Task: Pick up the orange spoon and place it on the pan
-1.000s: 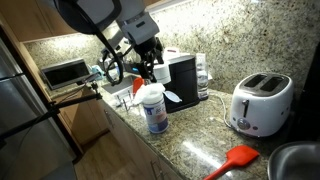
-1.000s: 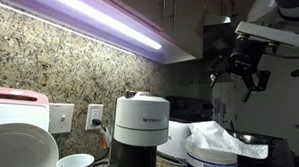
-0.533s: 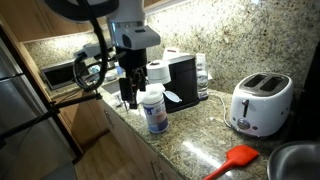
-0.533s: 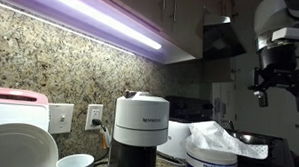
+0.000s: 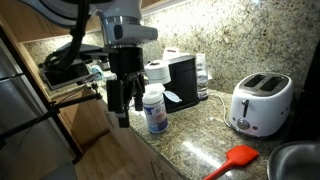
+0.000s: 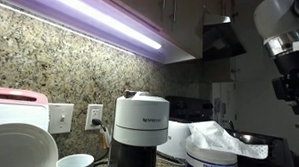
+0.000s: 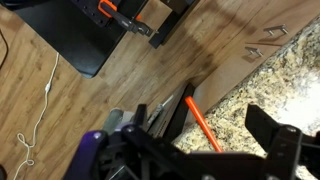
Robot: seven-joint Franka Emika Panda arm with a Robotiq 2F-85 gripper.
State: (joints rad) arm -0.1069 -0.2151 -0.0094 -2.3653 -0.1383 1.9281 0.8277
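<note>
A: In an exterior view, any writing?
B: None legible. The gripper (image 5: 122, 100) hangs left of centre, jaws apart, holding nothing. The orange spoon (image 5: 232, 161) lies on the counter (image 5: 190, 150) at lower right, near the pan (image 5: 299, 160), which the corner crops.
A: In an exterior view, the badge?
B: The coffee machine (image 6: 141, 129) lettering is too small to read. The arm (image 6: 286, 39) is cut off at the right edge.
A: Wrist view?
B: Dark, blurred fingers (image 7: 275, 135) along the bottom, spread wide.
</note>
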